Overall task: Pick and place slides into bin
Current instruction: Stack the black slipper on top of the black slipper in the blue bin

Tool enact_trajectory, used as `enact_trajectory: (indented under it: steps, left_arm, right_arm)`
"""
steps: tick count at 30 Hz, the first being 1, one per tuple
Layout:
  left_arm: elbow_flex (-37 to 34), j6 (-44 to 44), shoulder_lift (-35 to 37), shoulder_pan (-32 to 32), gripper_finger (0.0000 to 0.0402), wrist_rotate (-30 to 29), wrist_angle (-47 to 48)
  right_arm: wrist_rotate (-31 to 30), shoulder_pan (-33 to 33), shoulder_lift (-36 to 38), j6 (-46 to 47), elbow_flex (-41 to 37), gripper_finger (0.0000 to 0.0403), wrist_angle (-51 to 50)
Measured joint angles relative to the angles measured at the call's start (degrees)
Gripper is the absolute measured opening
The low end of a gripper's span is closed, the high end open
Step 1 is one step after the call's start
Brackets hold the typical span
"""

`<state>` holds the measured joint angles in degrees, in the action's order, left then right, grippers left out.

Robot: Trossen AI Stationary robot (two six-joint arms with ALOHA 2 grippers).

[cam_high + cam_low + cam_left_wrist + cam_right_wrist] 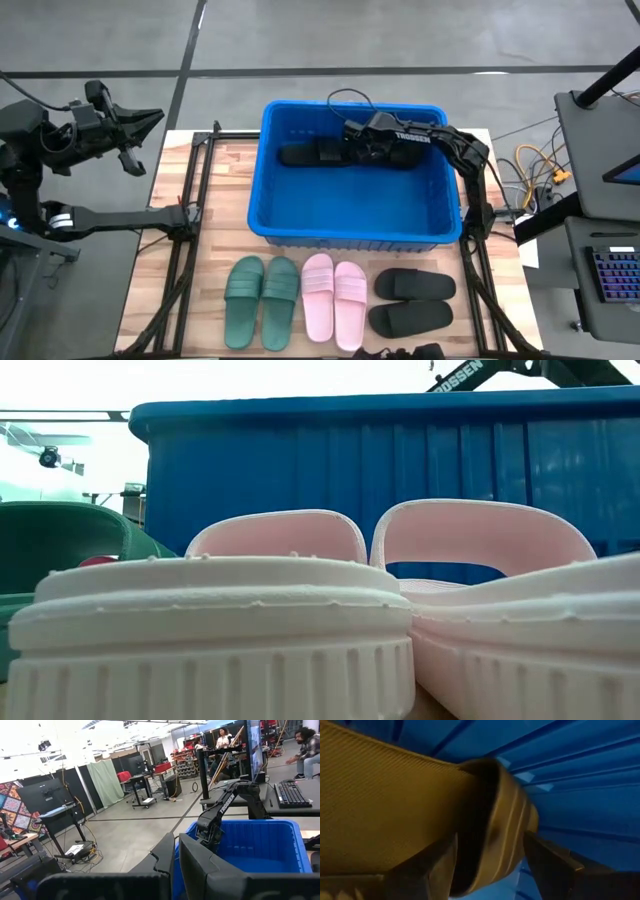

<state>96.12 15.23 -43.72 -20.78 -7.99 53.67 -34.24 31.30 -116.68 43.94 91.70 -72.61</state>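
Observation:
The blue bin (pixel 265 200) stands at the middle of the table. My right gripper (pixel 347 152) reaches down into it from the right, open. A black slide (pixel 303 155) lies by the bin's far wall. In the right wrist view the slide's strap (pixel 512 820) stands between the two fingers of my right gripper (pixel 490 865). A dark green pair (pixel 262 302), a pink pair (pixel 335 300) and a black pair (pixel 412 302) rest sole-down along the near edge. My left gripper (pixel 152 118) is shut, held high off the table's far left corner. My right gripper straddles the edge of the slide's strap (pixel 506 845), slanting down from the table's right. One finger (pixel 437 867) is on the footbed side and the other finger (pixel 547 862) is outside the strap. I cannot tell whether either finger touches it.
Black frame rails (pixel 200 200) run along both sides of the bin. Cables (pixel 535 165) and a keyboard (pixel 615 270) lie off the right edge. People sit at desks far behind the table. The pink pair (pixel 300 630) fills the low view in front of the bin wall (pixel 400 470).

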Motion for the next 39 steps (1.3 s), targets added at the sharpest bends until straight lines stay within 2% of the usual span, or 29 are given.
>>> enact_trajectory:
  steps: [14,20,27,37,39]
  left_arm:
    - [0.0,0.1,0.0,0.0,0.0011,0.0,0.0]
    - [0.0,0.1,0.1,0.0,0.0011,0.0,0.0]
    - [0.0,0.1,0.1,0.0,0.0011,0.0,0.0]
    - [0.0,0.1,0.1,0.0,0.0011,0.0,0.0]
    - [0.0,0.1,0.1,0.0,0.0011,0.0,0.0]
  right_arm:
    - [-0.5,2.3,0.0,-0.4,-0.6,0.0218,-0.1]
    - [-0.5,2.4,0.0,-0.4,-2.6,0.0200,0.2]
    - [0.0,2.4,0.0,-0.4,-3.7,0.0150,0.1]
    - [0.1,2.4,0.2,-1.7,-2.9,0.0029,-0.7]
    - [-0.1,2.4,0.4,-2.4,-2.6,0.0015,-1.0]
